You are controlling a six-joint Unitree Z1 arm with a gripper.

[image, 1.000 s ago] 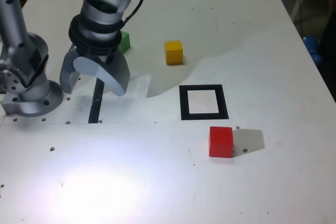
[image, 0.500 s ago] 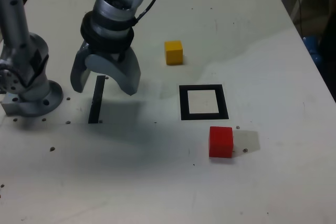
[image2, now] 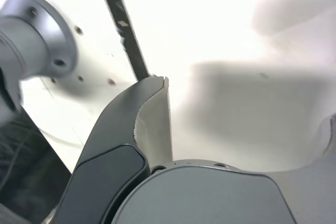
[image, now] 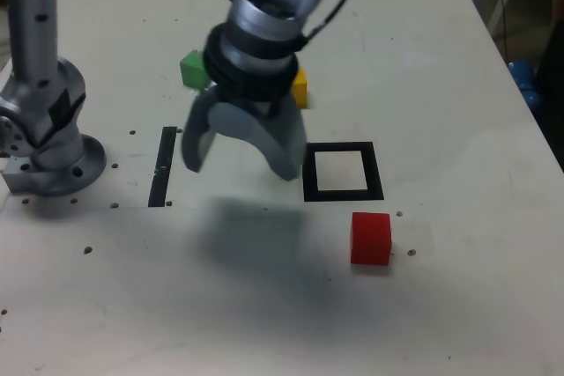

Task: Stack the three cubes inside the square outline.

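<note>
white table [image: 458, 305] – black tape strip [image: 164, 167] on it – gripper [image: 240, 152] spread wide, empty.

Bare table [image: 441, 68] surrounds the red cube [image: 370, 238] and square outline [image: 342, 172].

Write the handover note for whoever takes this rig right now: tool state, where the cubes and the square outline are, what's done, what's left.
Tool: open, empty, above the table between the black tape strip and the square outline.
Red cube: on the table just outside the outline, on its near side in the exterior view.
Yellow cube: beyond the outline, largely hidden behind the arm.
Green cube: far side, to the exterior view's left of the yellow one.
Done: nothing; the outline holds no cube.
Left: pick, place and stack all three inside the outline. The red cube is closest to it.
</note>
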